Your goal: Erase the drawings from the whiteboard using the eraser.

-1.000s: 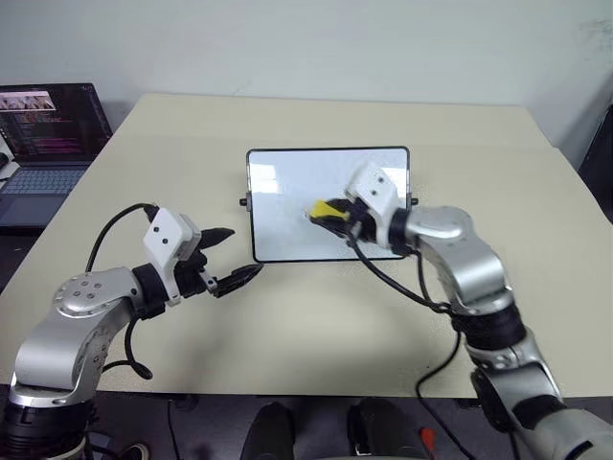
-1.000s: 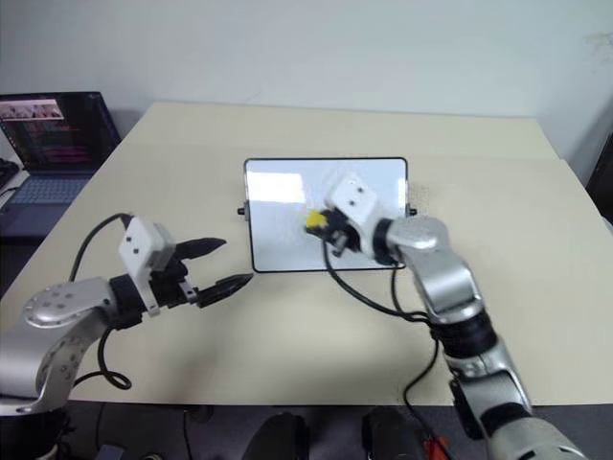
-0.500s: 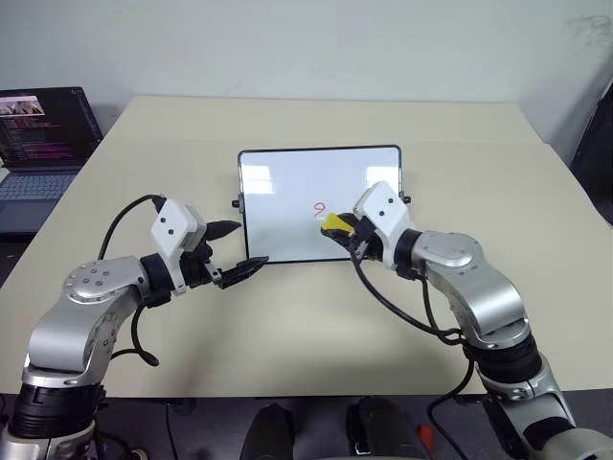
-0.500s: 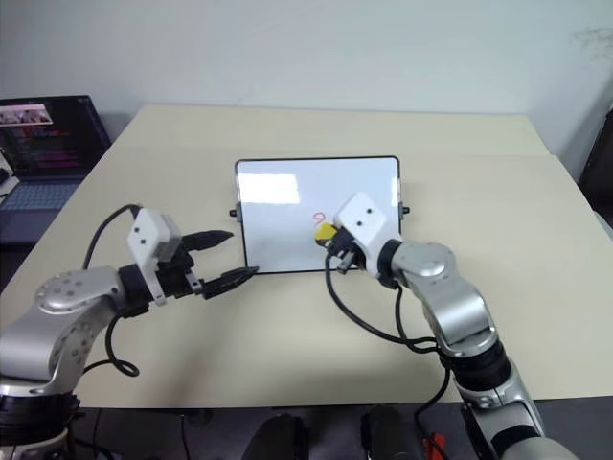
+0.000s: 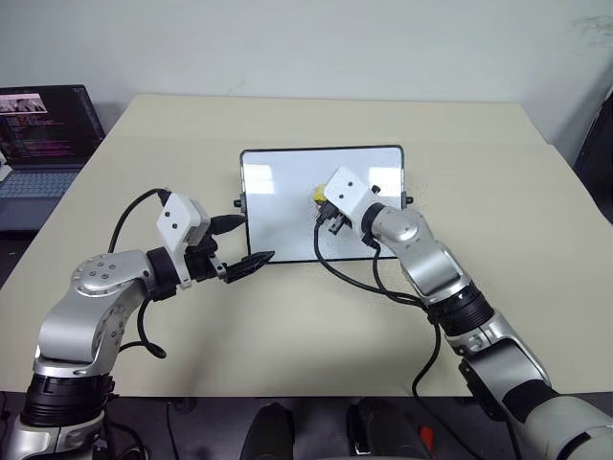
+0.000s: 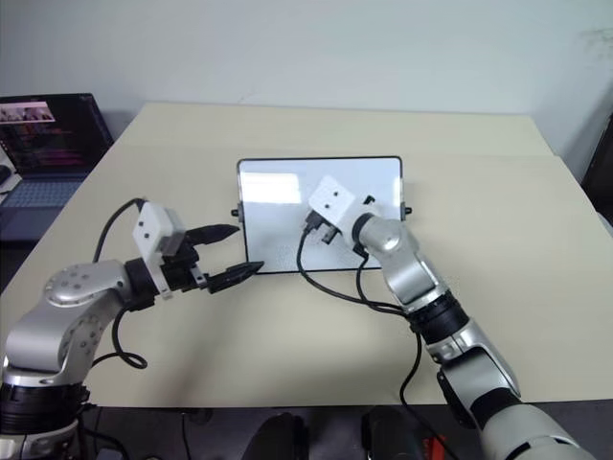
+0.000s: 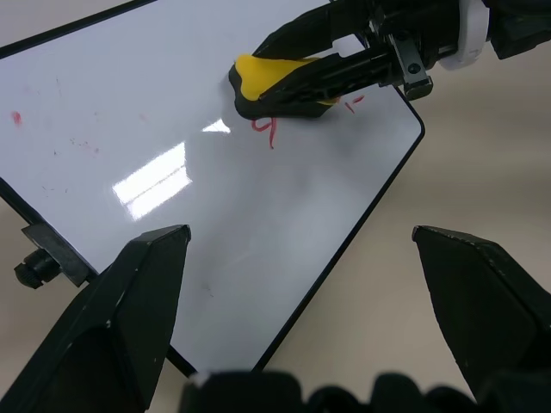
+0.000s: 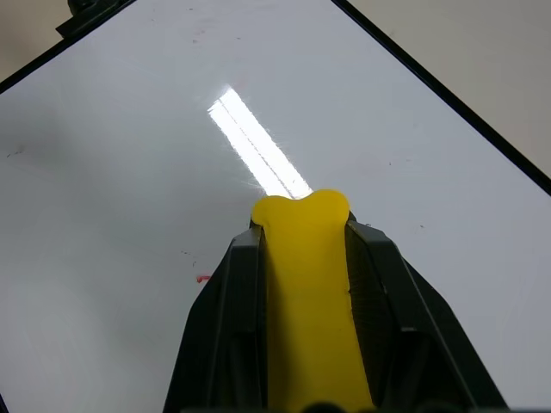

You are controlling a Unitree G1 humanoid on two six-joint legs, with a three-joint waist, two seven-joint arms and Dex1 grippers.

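The whiteboard (image 5: 287,206) stands upright at the middle of the table. My right gripper (image 5: 321,198) is at its centre, shut on the yellow eraser (image 7: 267,76), whose dark underside rests on or just off the board. In the left wrist view the drawings show as a red scribble (image 7: 266,131) beside the eraser and a small red stroke (image 7: 354,102) by the fingers. In the right wrist view the eraser (image 8: 306,275) sits between black fingers (image 8: 228,301), with a tiny red mark (image 8: 202,278) beside them. My left gripper (image 5: 255,239) hangs open at the board's lower left corner, holding nothing.
An open laptop (image 5: 43,129) stands beyond the table's far left corner. The beige table (image 5: 498,163) has bare room to the right of and behind the board. Black cables loop from both wrists over the tabletop in front of the board.
My right gripper has carried the eraser left and farther up the board, onto the red mark that showed beside it before. The left gripper has stayed in place.
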